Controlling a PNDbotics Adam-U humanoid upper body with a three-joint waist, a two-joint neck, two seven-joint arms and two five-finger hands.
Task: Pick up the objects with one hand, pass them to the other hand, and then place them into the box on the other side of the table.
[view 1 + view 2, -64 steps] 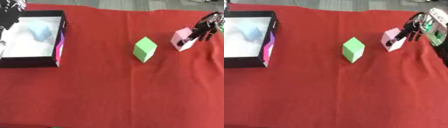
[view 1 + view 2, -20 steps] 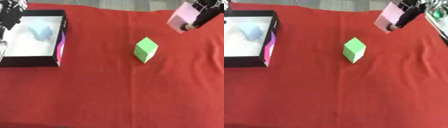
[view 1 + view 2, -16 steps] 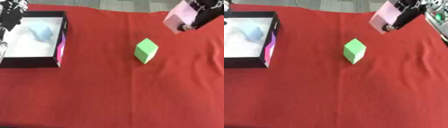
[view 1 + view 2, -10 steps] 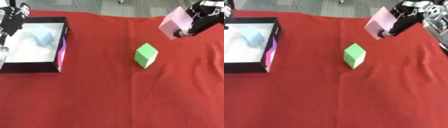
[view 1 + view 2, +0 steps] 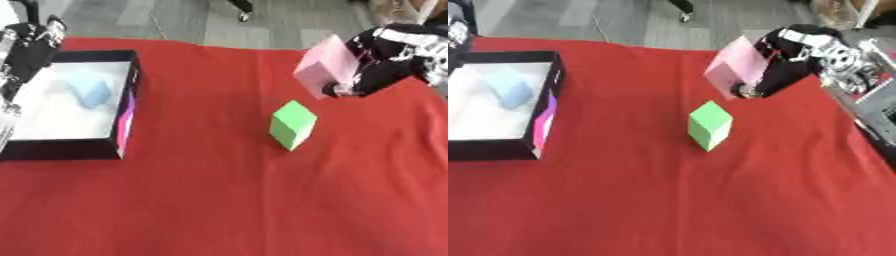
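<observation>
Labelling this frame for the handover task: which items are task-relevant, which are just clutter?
Task things:
pink cube, held in right hand
green cube on the cloth
black box with white inside
pale blue block in the box
left hand

Lying about:
red tablecloth

The left hand is cut off by the frame edge beside the box; its fingers cannot be made out.

This looks like a robot lab or test room rather than a home. The counter is draped in a plain red cloth and set only with simple props, and behind it runs a bare grey floor. Silver and black machine hardware shows at the right edge.
</observation>
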